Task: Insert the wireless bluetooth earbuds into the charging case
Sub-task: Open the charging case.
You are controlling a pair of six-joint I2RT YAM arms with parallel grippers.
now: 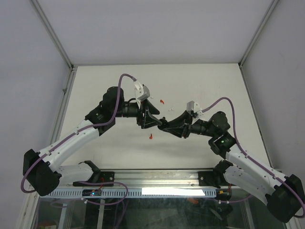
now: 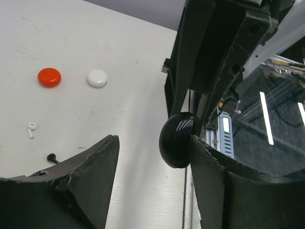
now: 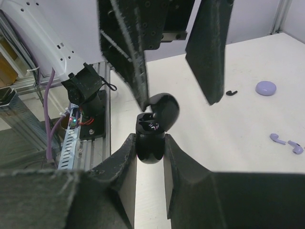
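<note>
My right gripper (image 3: 150, 143) is shut on a black charging case (image 3: 150, 149) and holds it upright above the table, its lid (image 3: 165, 109) hinged open. The inside is dark, and I cannot tell whether a bud sits in it. My left gripper (image 2: 155, 139) stands open around the lid (image 2: 176, 140), with one finger (image 2: 209, 167) touching it and the other well apart. One black earbud (image 3: 231, 92) lies on the table beyond the case and shows as a black earbud (image 2: 52, 157) in the left wrist view. A white earbud (image 2: 31, 129) and two lavender earbuds (image 3: 277, 138) also lie loose. Both grippers (image 1: 162, 125) meet at mid-table.
A red case (image 2: 49, 77) and a white case (image 2: 97, 78) lie side by side on the table. A lavender case (image 3: 266, 88) sits near the black earbud. Small red pieces (image 1: 151, 137) lie near the grippers. The aluminium rail (image 1: 157, 179) runs along the near edge.
</note>
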